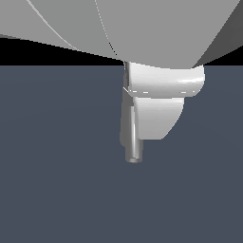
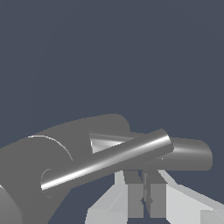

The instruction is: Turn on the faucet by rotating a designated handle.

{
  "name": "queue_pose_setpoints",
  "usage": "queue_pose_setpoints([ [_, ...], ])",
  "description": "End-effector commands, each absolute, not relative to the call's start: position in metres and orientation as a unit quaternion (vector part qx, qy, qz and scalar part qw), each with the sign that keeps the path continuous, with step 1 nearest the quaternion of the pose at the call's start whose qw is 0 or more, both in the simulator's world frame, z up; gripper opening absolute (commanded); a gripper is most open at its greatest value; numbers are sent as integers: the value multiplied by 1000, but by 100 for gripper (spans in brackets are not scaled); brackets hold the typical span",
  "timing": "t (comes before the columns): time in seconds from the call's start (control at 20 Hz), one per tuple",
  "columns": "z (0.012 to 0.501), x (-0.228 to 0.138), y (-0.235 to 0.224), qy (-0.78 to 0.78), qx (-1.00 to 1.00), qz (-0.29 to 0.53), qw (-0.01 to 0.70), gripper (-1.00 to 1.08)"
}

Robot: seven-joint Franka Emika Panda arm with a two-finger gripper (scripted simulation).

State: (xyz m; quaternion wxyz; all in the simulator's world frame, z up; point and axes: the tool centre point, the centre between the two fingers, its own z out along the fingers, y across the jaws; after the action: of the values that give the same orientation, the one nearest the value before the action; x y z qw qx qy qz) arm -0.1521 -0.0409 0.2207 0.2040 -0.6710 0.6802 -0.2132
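In the wrist view the faucet point(image 2: 65, 144) lies across the picture as a dark grey column with a round top cap. The handle point(image 2: 109, 159), a slim shiny rod, sticks out from that cap. Behind it runs the thicker spout point(image 2: 190, 153). My gripper point(image 2: 143, 186) sits close beneath the handle's outer end, its fingers point(image 2: 133, 197) almost together with nothing between them. In the exterior view my white gripper point(image 1: 152, 133) hangs under the arm, and a grey tube end of the faucet point(image 1: 134, 149) shows just below it; which part that is I cannot tell.
The broad grey arm body point(image 1: 118, 28) fills the top of the exterior view and hides most of the faucet. A flat dark blue-grey ground point(image 1: 57, 190) surrounds everything.
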Motion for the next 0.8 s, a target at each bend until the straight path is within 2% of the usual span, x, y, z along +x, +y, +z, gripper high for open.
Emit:
queue_pose_setpoints([
  [0.0, 218, -156, -58, 692, -659, -213, 201, -100],
  [0.1, 218, -156, -60, 693, -659, -213, 201, -100],
  [0.15, 221, -153, -46, 680, -671, -213, 204, -100],
  [0.75, 233, -135, -83, 687, -665, -213, 202, -100],
])
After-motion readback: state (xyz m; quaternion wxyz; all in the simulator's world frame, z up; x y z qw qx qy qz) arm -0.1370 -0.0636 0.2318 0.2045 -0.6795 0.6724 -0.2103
